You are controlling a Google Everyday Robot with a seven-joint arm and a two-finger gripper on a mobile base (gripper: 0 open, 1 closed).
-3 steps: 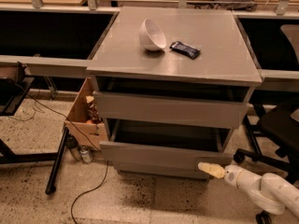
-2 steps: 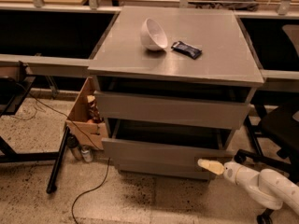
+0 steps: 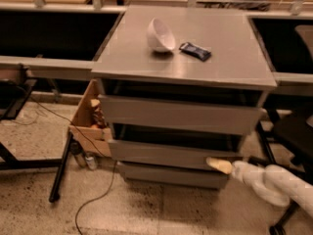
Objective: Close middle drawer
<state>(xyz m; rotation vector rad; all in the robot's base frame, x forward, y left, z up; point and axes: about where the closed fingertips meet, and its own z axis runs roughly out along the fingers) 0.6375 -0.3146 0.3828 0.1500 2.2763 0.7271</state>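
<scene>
The gripper is pressed against the right end of the middle drawer, on its flat front; whether it is open or closed I cannot tell. Over the last second the drawer front has slid back toward the cabinet and the gripper has gone in with it, so the bottom drawer just below the gripper now shows its own front. A dark strip of the drawer's inside still shows above the gripper, so by my judgement the push is working but not finished. Behind the gripper the white arm runs off to the right, near a dark chair. Higher up, the top drawer also stands a little out. On the cabinet top far above sit a white bowl and a dark packet. Well off to the left are a cardboard box and a floor cable. Nothing blocks the drawer's path.
</scene>
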